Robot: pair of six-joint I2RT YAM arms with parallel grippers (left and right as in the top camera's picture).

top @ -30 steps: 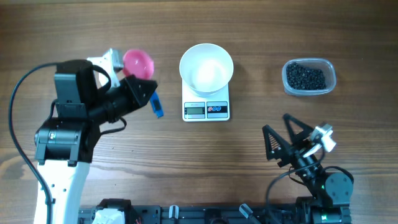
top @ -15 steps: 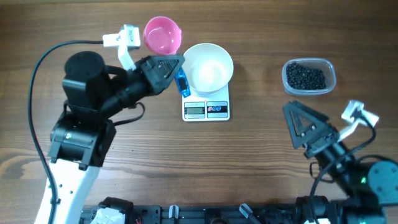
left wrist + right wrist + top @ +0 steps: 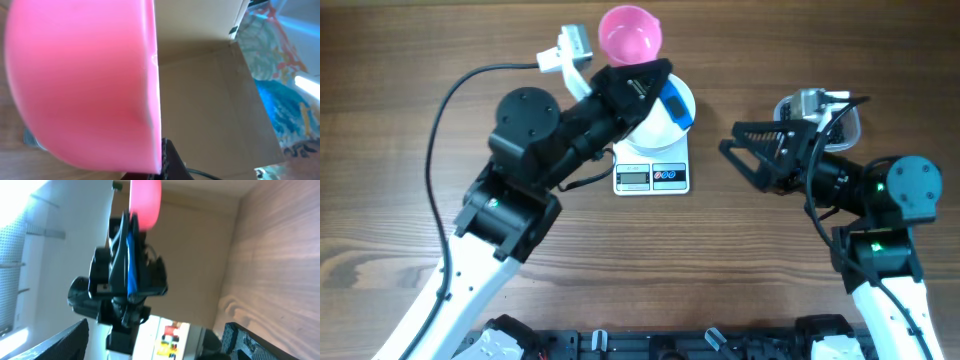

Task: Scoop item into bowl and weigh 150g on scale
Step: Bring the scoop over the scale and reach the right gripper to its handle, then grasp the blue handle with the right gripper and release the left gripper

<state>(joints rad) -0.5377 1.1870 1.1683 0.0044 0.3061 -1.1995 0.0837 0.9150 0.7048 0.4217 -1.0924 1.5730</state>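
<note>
The white bowl [image 3: 658, 128] stands on the scale [image 3: 652, 174], with its upper part covered by my left arm. My left gripper [image 3: 658, 84] is shut on the blue handle [image 3: 677, 103] of a pink scoop cup [image 3: 630, 32], held past the bowl's far rim. That cup [image 3: 80, 80] fills the left wrist view, one dark finger [image 3: 172, 165] showing at its edge. My right gripper [image 3: 730, 138] hangs open and empty to the right of the scale, pointing left. Its fingers [image 3: 65, 340] frame the left arm. The item is partly hidden under the right arm.
A clear plastic tub [image 3: 856, 118] sits at the far right, mostly covered by the right wrist. The left arm's cable [image 3: 450, 110] loops over the table's left side. Bare wood lies in front of the scale.
The left arm carried the pink scoop from left of the scale to the bowl's far side. The right arm rose from the near edge to the tub and turned left; its jaws narrowed slightly.
</note>
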